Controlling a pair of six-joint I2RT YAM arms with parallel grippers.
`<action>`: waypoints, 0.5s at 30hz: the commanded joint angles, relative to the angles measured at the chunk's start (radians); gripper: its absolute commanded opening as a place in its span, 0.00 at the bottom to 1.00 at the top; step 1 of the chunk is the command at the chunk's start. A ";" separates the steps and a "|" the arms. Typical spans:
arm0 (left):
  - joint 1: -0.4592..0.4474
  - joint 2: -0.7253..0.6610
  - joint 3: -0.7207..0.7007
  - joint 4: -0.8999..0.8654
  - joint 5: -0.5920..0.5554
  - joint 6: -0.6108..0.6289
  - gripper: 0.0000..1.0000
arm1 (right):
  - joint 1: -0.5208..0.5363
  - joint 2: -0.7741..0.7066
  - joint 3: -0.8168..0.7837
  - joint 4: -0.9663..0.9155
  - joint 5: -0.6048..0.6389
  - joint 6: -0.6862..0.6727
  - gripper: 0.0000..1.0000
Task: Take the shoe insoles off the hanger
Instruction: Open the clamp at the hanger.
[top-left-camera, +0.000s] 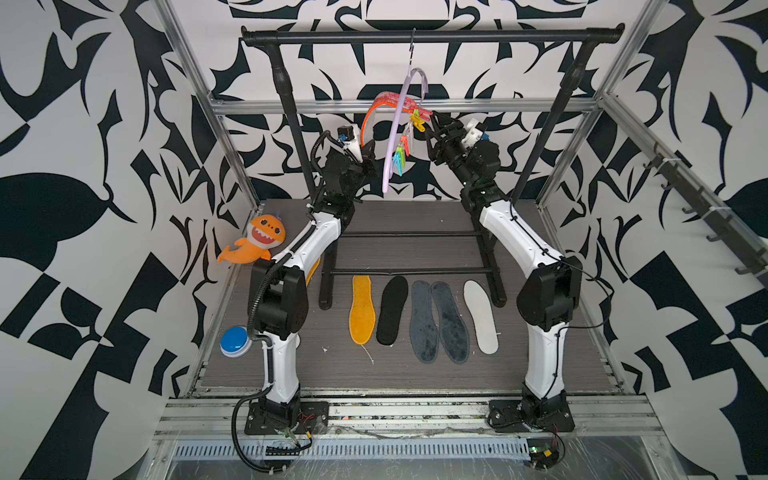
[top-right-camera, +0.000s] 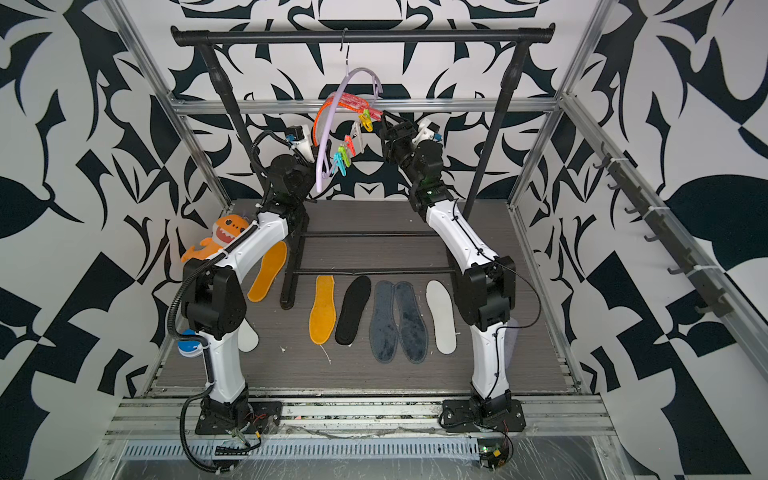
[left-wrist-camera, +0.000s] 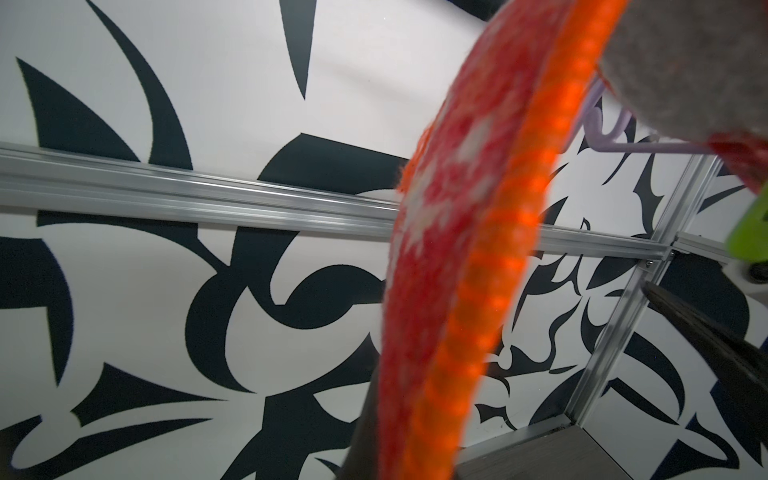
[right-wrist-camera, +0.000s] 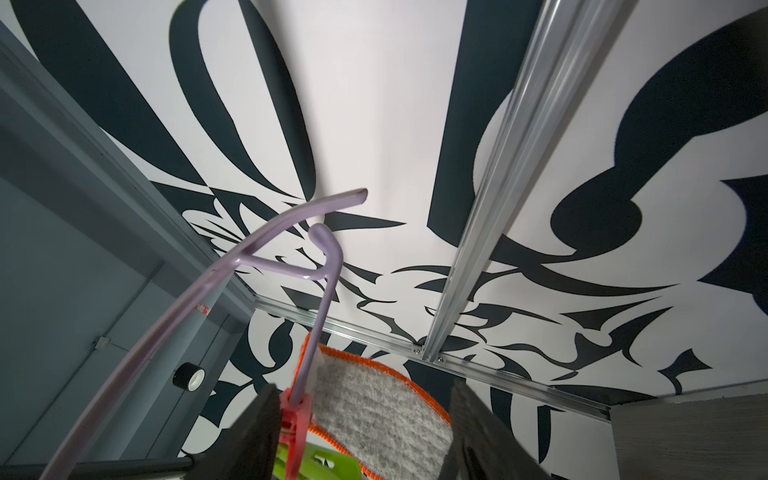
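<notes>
Little of the left hand (top-left-camera: 367, 153) showed behind the orange-rimmed grey insole (top-left-camera: 371, 114), and its wrist view caught no clear fingers; the hand was closed on that insole's lower end. The left arm half-covered a white insole (top-right-camera: 248, 337). The grey insole arched up to a red peg (right-wrist-camera: 296, 415) on the steeply tilted lilac hanger (top-left-camera: 389, 166), where the right hand (right-wrist-camera: 361, 388) hung with fingers apart, the peg between them. On the grey wood-grain table (top-left-camera: 415, 382) lay an orange insole (top-right-camera: 322, 309), a second orange insole (top-right-camera: 268, 272), a black insole (top-right-camera: 353, 309), two grey-blue insoles (top-right-camera: 383, 322) and another white insole (top-right-camera: 441, 318), below the black rail (top-left-camera: 432, 36), amid black-and-white patterned walls.
</notes>
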 joint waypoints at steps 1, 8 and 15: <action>0.008 -0.001 0.000 0.038 0.009 -0.011 0.00 | 0.003 -0.102 -0.043 0.099 0.065 -0.016 0.69; 0.008 -0.003 -0.001 0.038 0.012 -0.012 0.00 | 0.004 -0.087 0.021 0.083 0.020 -0.019 0.65; 0.009 -0.007 -0.006 0.040 0.018 -0.015 0.00 | 0.012 -0.071 0.044 0.048 0.028 -0.001 0.66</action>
